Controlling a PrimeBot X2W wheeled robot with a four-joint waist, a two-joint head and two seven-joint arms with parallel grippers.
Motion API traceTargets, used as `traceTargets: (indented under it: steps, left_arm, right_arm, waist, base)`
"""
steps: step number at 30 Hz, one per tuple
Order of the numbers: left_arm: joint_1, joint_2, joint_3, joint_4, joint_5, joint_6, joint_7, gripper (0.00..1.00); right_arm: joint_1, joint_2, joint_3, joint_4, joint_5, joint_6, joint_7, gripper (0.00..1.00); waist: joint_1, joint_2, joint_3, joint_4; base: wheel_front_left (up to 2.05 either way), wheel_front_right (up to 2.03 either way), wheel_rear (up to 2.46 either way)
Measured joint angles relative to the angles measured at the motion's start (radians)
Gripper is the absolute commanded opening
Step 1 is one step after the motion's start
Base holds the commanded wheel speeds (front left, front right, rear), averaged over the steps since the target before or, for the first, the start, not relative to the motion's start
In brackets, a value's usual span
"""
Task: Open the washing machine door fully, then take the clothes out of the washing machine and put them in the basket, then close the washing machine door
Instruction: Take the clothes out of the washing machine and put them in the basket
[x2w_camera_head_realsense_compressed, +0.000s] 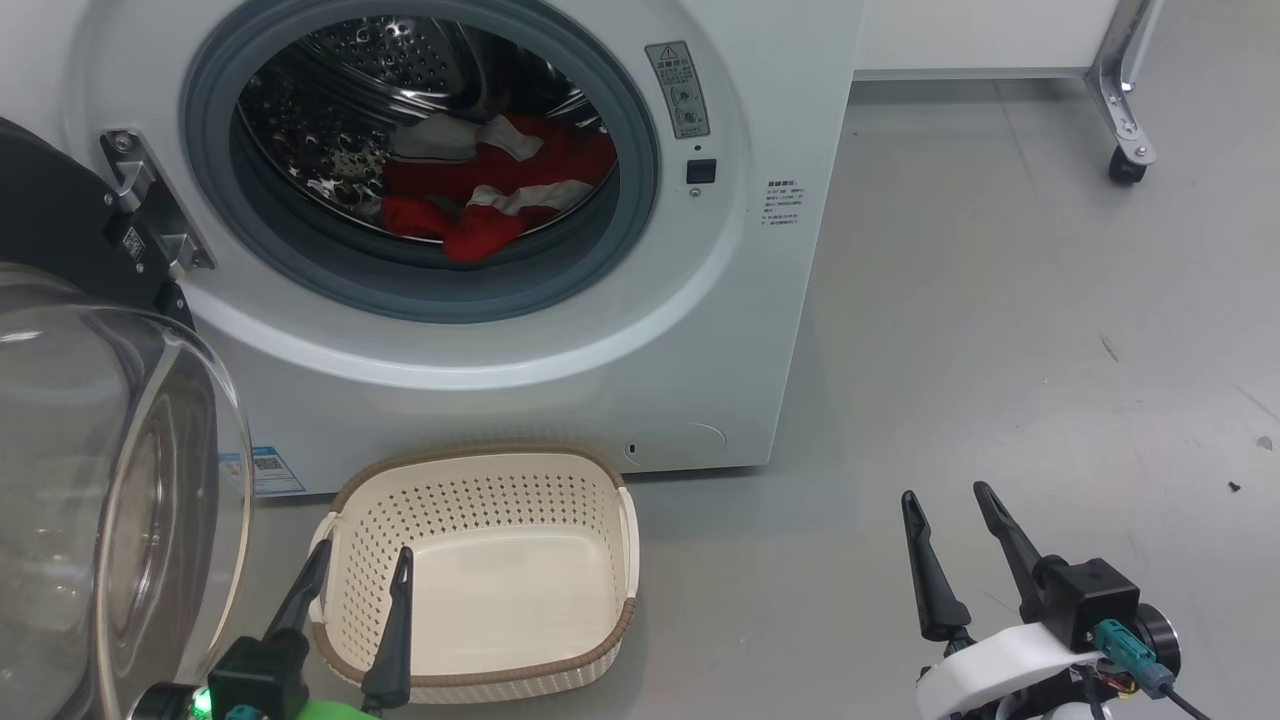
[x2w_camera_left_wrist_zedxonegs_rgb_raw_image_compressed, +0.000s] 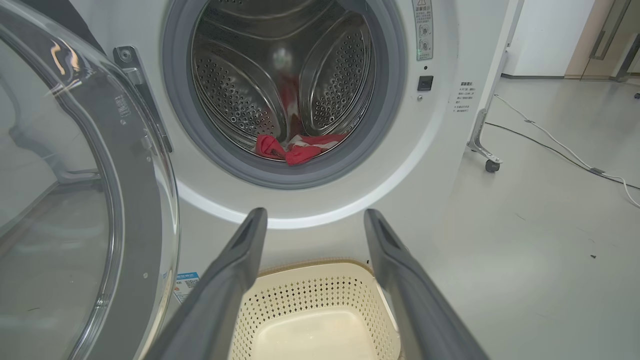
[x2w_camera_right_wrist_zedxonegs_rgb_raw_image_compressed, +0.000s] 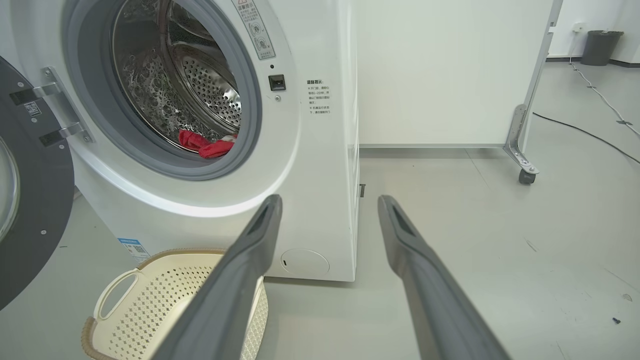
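Grey floor (x2w_camera_head_realsense_compressed: 1000, 330) carries the washer (x2w_camera_head_realsense_compressed: 600, 380); red clothes (x2w_camera_head_realsense_compressed: 500, 185) lie in its drum (x2w_camera_head_realsense_compressed: 330, 110), ahead of and above my left claw (x2w_camera_head_realsense_compressed: 362, 555), spread empty by the basket (x2w_camera_head_realsense_compressed: 480, 500) parked below for the drop; right claw (x2w_camera_head_realsense_compressed: 945, 495) also apart, idle; door (x2w_camera_head_realsense_compressed: 100, 480) swung left, seemingly fully.

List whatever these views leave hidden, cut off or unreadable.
- the washing machine door: head view, cut off by the left edge.
- the clothes: left wrist view, lower part behind the grey gasket; piece count unclear.
- warning label: head view, print too small to read.
- the basket: right wrist view, right part behind the right gripper.
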Motion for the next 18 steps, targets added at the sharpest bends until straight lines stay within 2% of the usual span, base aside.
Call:
traceTargets:
  steps: [18]
  left_arm:
    - [0.0, 0.0, -0.002, 0.004, 0.0, 0.001, 0.001, 1.0]
  right_arm:
    - [0.0, 0.0, 0.001, 0.004, 0.0, 0.0, 0.0, 1.0]
  waist:
    - [0.0, 0.0, -0.008, 0.001]
  base:
    - [0.0, 0.0, 0.0]
